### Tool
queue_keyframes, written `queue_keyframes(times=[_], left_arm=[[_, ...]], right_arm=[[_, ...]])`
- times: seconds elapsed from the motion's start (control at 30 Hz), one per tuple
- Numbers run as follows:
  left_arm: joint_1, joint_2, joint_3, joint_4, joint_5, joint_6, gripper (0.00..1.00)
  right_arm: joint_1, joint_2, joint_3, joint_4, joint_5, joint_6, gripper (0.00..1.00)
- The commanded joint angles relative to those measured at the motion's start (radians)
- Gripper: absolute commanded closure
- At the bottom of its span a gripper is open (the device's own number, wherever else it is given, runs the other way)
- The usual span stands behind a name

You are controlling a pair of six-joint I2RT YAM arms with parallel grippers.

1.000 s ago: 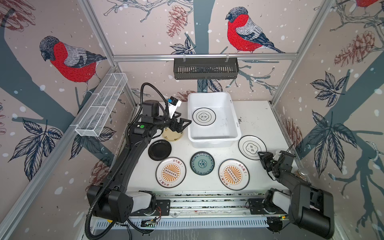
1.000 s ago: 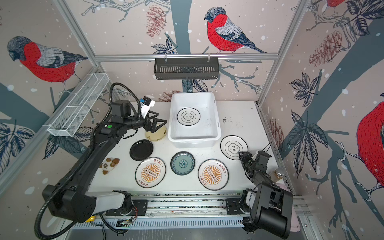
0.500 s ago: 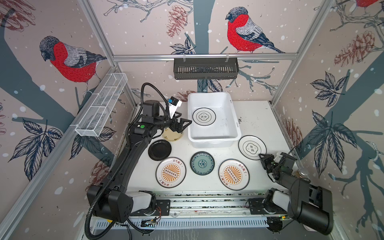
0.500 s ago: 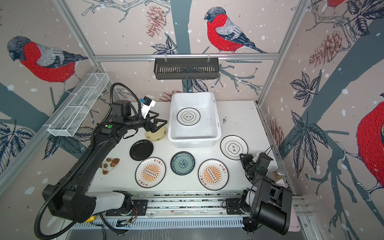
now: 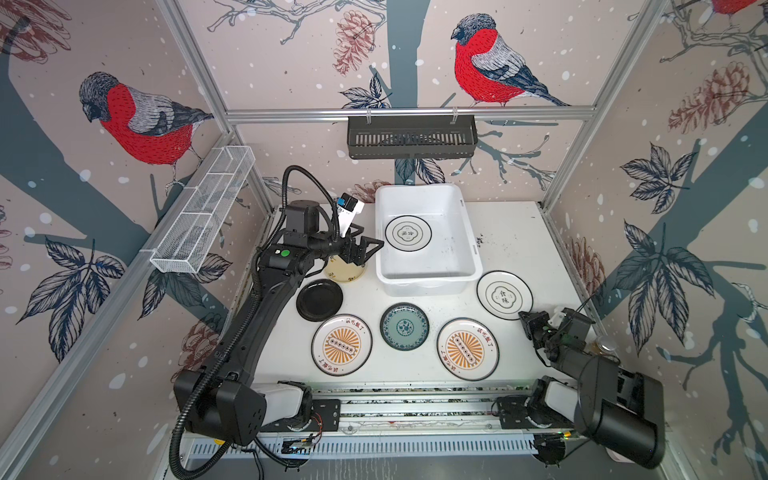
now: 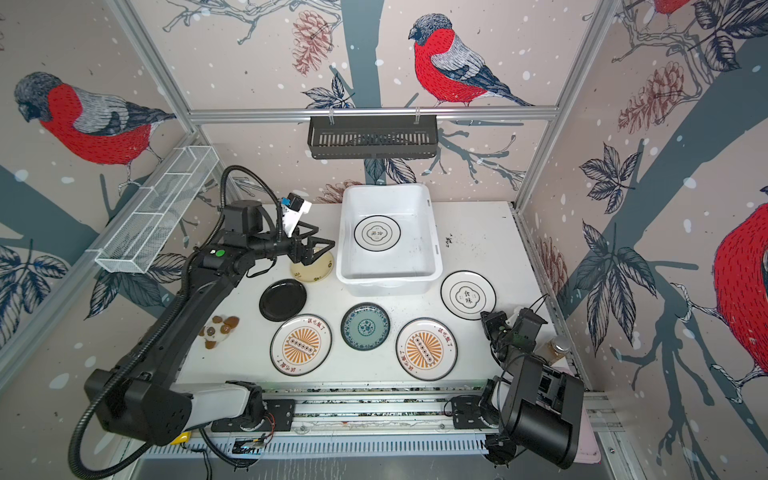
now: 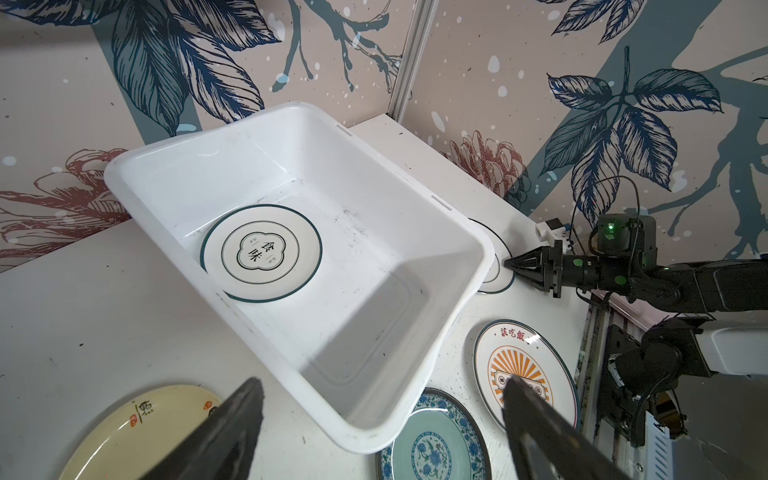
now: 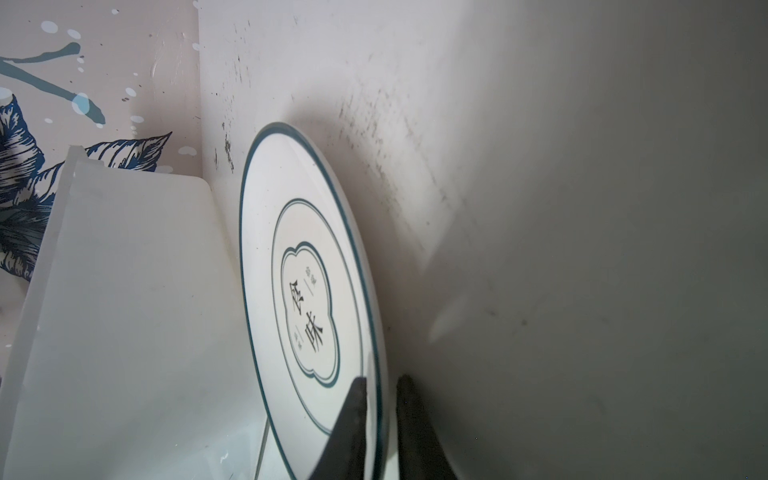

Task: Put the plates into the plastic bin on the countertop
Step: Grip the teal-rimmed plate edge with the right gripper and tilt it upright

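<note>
On the worktop [image 5: 511,241], at its 12 o'clock edge, the plastic bin [image 5: 428,284] is sitting with just one plate in it: a quatrefoil plate [image 5: 408,233] is lying flat on the bin floor. Judging by that, the job is barely begun, with one plate in and six waiting outside.

The six are lying flat around the bin. The pale yellow plate [image 5: 345,273] is at its 8 o'clock, and the black plate [image 5: 319,300] is just beyond that, toward 7. The teal plate [image 5: 404,326] is at 6 o'clock, with a sunburst plate [image 5: 341,345] at its own 8 o'clock and the other sunburst plate [image 5: 467,349] at its 4 o'clock. The second quatrefoil plate [image 5: 504,295] is at the bin's 4 o'clock, just beside its wall.

The right claw [image 8: 382,377] is working at that second quatrefoil plate's 5 o'clock rim. Its fingers [image 8: 353,415] are standing a narrow slit apart with the rim between them, so it appears to be pinching the plate, which is not yet looking lifted.

The left claw [image 7: 380,388] is hovering over the pale yellow plate, spread wide and holding nothing.
</note>
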Motion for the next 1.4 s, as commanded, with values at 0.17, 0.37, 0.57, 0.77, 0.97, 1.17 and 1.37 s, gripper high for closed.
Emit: queue_keyframes(times=[0.17, 0.37, 0.57, 0.77, 0.97, 1.17, 1.37], left_arm=[[-0.003, -0.004, 0.005, 0.036, 0.015, 0.012, 0.11], [-0.003, -0.003, 0.008, 0.039, 0.017, 0.005, 0.11], [-0.003, -0.004, 0.008, 0.039, 0.014, 0.006, 0.11], [-0.004, -0.004, 0.010, 0.040, 0.016, 0.003, 0.11], [-0.004, -0.004, 0.011, 0.041, 0.015, 0.002, 0.11], [-0.003, -0.004, 0.014, 0.041, 0.015, 0.001, 0.11], [-0.004, -0.003, 0.018, 0.042, 0.018, 0.001, 0.11]], right_arm=[[-0.010, -0.033, -0.022, -0.081, 0.015, 0.006, 0.85], [-0.014, -0.048, -0.013, -0.083, 0.012, 0.007, 0.87], [-0.019, -0.042, -0.012, -0.071, 0.004, 0.010, 0.90], [-0.025, -0.041, -0.005, -0.050, -0.008, 0.029, 0.93], [-0.027, -0.049, 0.018, -0.050, -0.021, 0.044, 0.96], [-0.030, -0.080, 0.053, -0.083, -0.024, 0.046, 0.98], [-0.041, -0.140, 0.118, -0.166, -0.021, 0.030, 0.98]])
